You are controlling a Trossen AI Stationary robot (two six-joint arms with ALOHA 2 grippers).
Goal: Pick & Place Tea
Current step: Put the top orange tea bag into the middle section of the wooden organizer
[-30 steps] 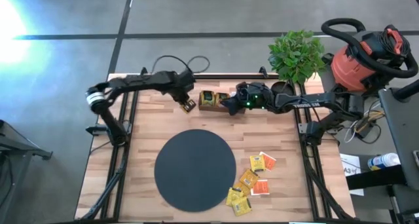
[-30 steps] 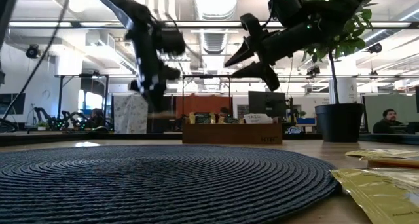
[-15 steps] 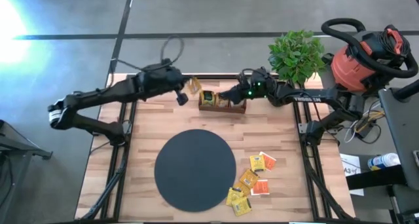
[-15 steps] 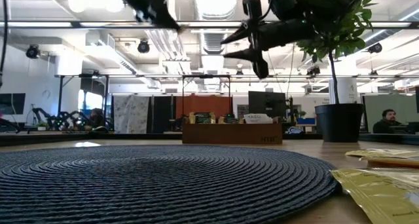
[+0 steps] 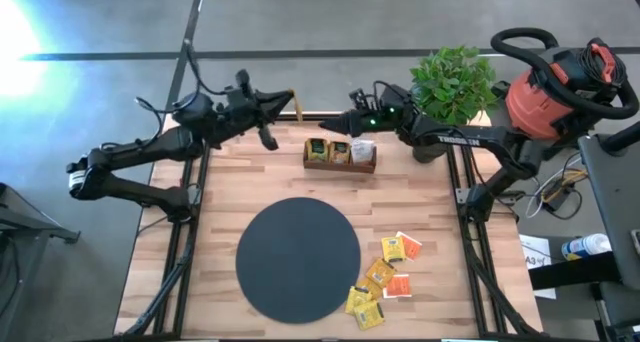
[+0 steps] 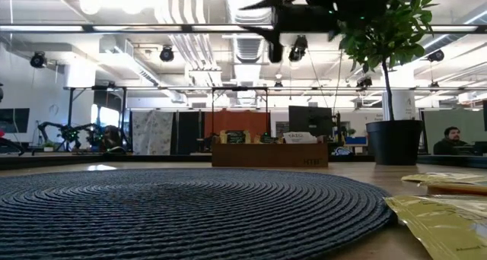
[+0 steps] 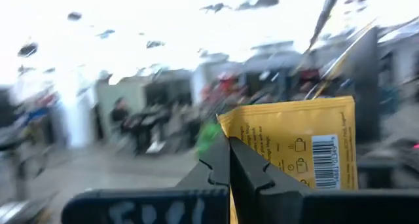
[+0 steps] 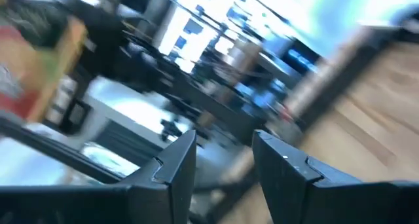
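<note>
held sachet: a yellow tea sachet (image 7: 294,142) is pinched in the clenched left gripper (image 5: 283,106), lifted over the far-left table edge
tray: wooden tray (image 5: 340,154) lies right and slightly nearer
right gripper (image 5: 330,125): spread, nothing held, far side of the tray
loose sachets (image 5: 385,279): near right, beside the black disc (image 5: 298,258)
hard to see: sachet barely a sliver from above

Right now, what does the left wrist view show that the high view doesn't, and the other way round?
Only the left wrist view shows the left gripper jaws shut on a yellow sachet, barcode visible. Only the high view shows the black disc, the wooden tray, the loose sachets and the right gripper, open near the tray. Both show the left gripper, lifted at the table's far left edge.
</note>
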